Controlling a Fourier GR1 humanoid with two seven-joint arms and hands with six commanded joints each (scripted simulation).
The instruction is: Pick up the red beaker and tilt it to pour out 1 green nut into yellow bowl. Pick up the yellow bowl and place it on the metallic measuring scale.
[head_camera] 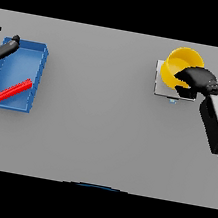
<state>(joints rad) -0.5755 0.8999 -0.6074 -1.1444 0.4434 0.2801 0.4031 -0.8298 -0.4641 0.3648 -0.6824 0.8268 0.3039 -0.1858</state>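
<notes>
Here we note the yellow bowl (181, 63) sitting on the metallic scale (159, 87), far right, with our right hand (197, 78) curled over its near-right rim. Release means drawing back toward that side. Our left hand (4, 48), fingers straight, idles over the blue tray (36, 79) holding a red bar (12, 90).

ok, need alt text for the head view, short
The right hand grips the rim of the yellow bowl, which sits on the metallic scale at the grey table's far right. At far left, the left hand hangs over a blue tray holding a red beaker lying on its side.
</notes>
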